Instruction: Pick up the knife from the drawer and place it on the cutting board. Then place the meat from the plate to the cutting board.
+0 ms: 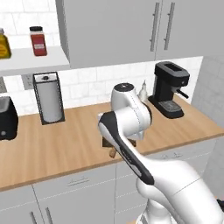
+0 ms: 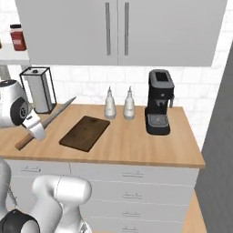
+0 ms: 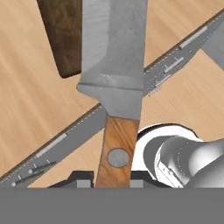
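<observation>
Gripper: the gripper (image 3: 113,180) is closed on the knife (image 3: 114,83) at the blade end of its wooden handle, with a dark finger tip (image 3: 78,180) showing on each side of the handle at the bottom of the hand view.
Knife: held in the air above the wooden counter (image 2: 136,141), handle low and grey blade slanting up and away in the right base view (image 2: 45,122); the blade points toward the cutting board (image 2: 85,133) but does not touch it.
Handle: brown wood with a round grey rivet, meeting the steel blade just above the gripper.
Cutting board: a dark brown board lying flat on the counter, near the front edge, to the right of the knife in the right base view; in the hand view one rounded corner of it (image 3: 63,39) lies beside the blade, partly under it.
Arm: in the left base view the white arm covers most of the board (image 1: 106,142), and only a sliver of the handle tip (image 1: 113,153) shows below the arm.
Counter surroundings: a black coffee machine (image 2: 159,102) stands at the right end, two pale bottles (image 2: 119,103) stand behind the board by the tiled wall, and a paper towel holder (image 2: 40,89) stands at the left.
Cabinets: grey drawer fronts (image 2: 136,182) run shut below the counter edge.
</observation>
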